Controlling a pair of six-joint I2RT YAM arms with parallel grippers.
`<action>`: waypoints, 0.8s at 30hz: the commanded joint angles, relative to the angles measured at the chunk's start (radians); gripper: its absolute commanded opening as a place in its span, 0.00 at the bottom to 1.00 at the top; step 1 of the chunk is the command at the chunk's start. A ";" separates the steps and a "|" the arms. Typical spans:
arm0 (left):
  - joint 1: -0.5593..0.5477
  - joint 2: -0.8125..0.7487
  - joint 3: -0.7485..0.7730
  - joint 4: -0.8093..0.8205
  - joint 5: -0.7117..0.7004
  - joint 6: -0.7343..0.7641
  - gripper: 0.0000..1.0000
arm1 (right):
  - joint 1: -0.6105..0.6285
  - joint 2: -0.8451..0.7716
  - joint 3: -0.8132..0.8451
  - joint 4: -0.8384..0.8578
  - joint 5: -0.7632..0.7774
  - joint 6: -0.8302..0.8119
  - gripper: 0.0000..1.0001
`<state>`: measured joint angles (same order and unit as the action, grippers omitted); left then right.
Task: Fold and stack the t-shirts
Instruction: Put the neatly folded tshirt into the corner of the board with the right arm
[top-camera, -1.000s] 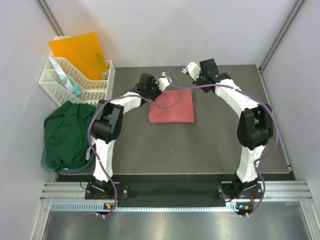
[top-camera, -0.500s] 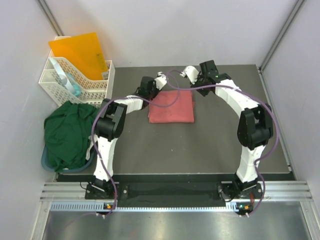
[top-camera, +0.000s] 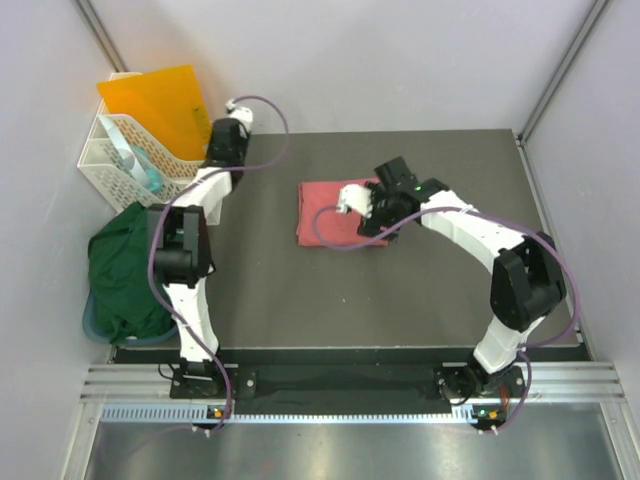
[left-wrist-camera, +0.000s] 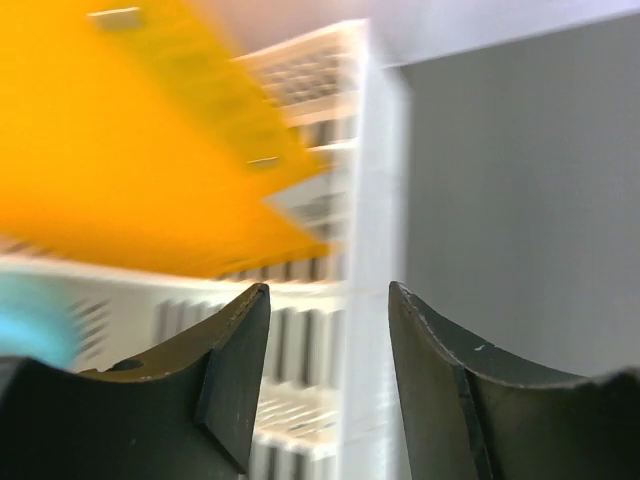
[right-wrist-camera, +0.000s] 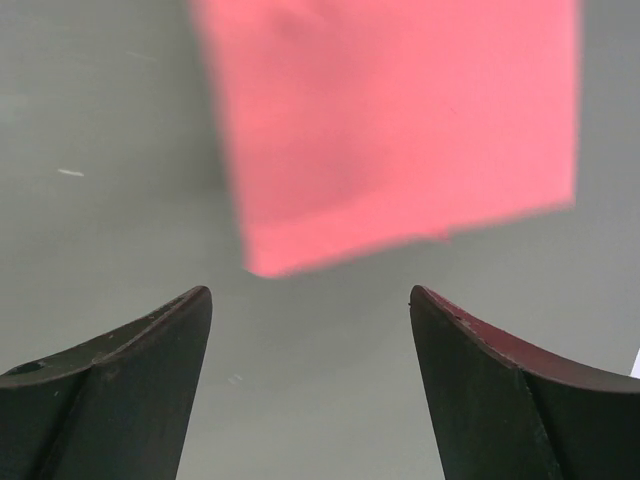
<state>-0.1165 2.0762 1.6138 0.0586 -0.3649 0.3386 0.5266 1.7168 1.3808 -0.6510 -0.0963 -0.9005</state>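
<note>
The salmon-pink t-shirt (top-camera: 325, 215) lies folded into a rectangle on the dark table, just behind its middle. In the right wrist view its blurred near corner (right-wrist-camera: 400, 130) lies ahead of the fingers. My right gripper (top-camera: 372, 218) (right-wrist-camera: 310, 292) hovers over the shirt's right edge, open, with only bare table between its fingers. The dark green t-shirt (top-camera: 130, 270) sits crumpled in a heap off the table's left edge. My left gripper (top-camera: 222, 150) (left-wrist-camera: 328, 288) is at the back left beside the white basket's corner, open and empty.
A white plastic basket (top-camera: 150, 165) (left-wrist-camera: 375, 150) holding an orange folder (top-camera: 160, 105) (left-wrist-camera: 110, 150) stands at the back left. A bluish rim (top-camera: 95, 328) shows under the green heap. Grey walls close in the back and both sides.
Both grippers have opened and let go of the pink shirt's far edge. The left arm swung left to the basket. The right arm drew back over the shirt's right side.
</note>
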 joint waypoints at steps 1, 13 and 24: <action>0.026 -0.119 0.005 -0.124 -0.029 -0.030 0.56 | 0.118 -0.034 -0.071 0.068 -0.010 -0.124 0.80; 0.029 -0.174 0.020 -0.187 -0.008 -0.053 0.55 | 0.213 0.247 0.058 0.224 0.007 -0.127 0.81; 0.034 -0.142 0.097 -0.166 0.000 -0.016 0.56 | 0.202 0.383 0.055 0.366 0.092 -0.156 0.19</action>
<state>-0.0883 1.9495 1.6421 -0.1432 -0.3710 0.3138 0.7265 2.0403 1.4181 -0.3599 -0.0307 -1.0466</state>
